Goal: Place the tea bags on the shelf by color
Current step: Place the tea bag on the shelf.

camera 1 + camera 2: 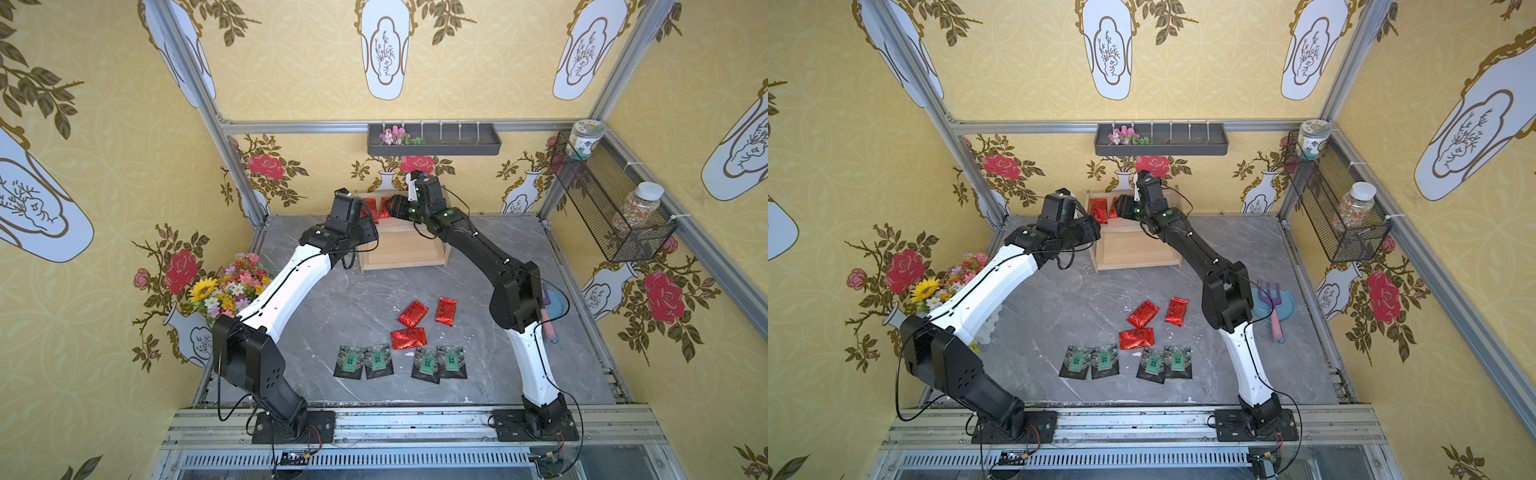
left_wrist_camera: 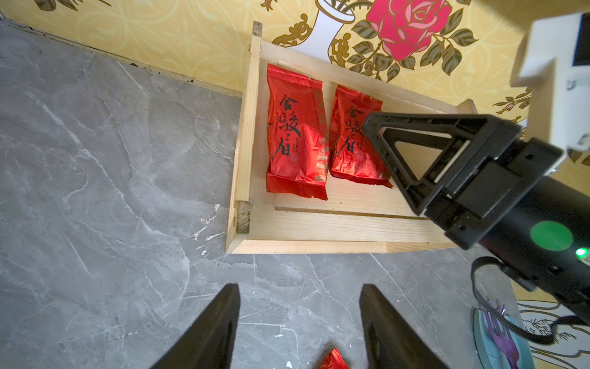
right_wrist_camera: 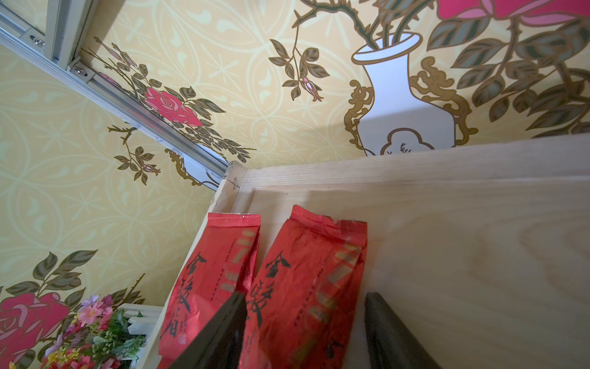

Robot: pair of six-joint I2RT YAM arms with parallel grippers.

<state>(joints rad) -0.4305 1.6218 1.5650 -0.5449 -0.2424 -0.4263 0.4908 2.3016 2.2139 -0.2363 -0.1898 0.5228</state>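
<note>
The light wooden shelf (image 1: 403,253) stands against the back wall. Two red tea bags (image 2: 297,134) (image 2: 351,137) lie side by side at the left end of its top tier. My right gripper (image 3: 305,295) hovers open over the second one (image 3: 306,271), one finger on each side, without clamping it. My left gripper (image 2: 300,287) is open and empty above the grey table, just in front of the shelf's left corner. On the table lie three red tea bags (image 1: 413,313) (image 1: 446,311) (image 1: 409,338) and, nearer the front, a row of several black ones with green labels (image 1: 379,360).
A bouquet of flowers (image 1: 232,286) stands at the table's left edge. A blue plate with a purple fork (image 1: 1273,307) sits at the right. A dark grey tray (image 1: 434,141) hangs on the back wall, and a wire basket (image 1: 611,208) with jars on the right wall.
</note>
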